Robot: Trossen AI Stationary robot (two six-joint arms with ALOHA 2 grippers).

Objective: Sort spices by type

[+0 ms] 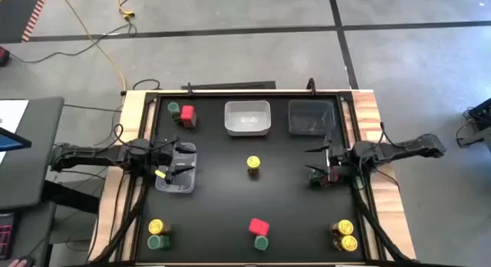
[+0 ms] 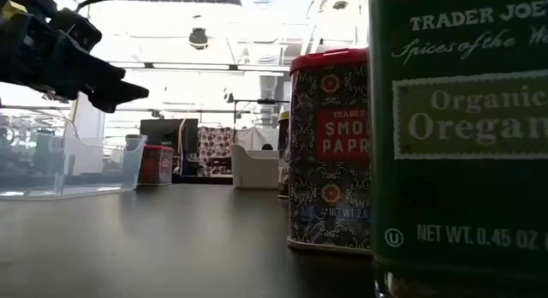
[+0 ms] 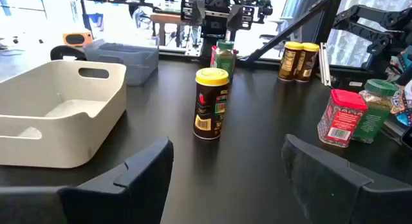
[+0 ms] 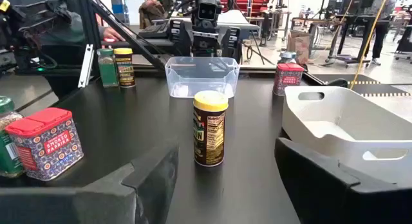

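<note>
The spices stand in small groups on the black table. A yellow-lidded jar stands alone at the centre, between my two grippers. My left gripper hangs open over a clear tray at the left and points toward the jar with nothing between its fingers. My right gripper is open at the right and faces the same jar from the other side. A red box and a green-lidded jar stand right below it; I see no touch.
A white tray and a clear tray stand at the far edge. A red box with a green jar is far left. Near the front edge are a yellow and green jar, a red box with a green jar, and two yellow jars.
</note>
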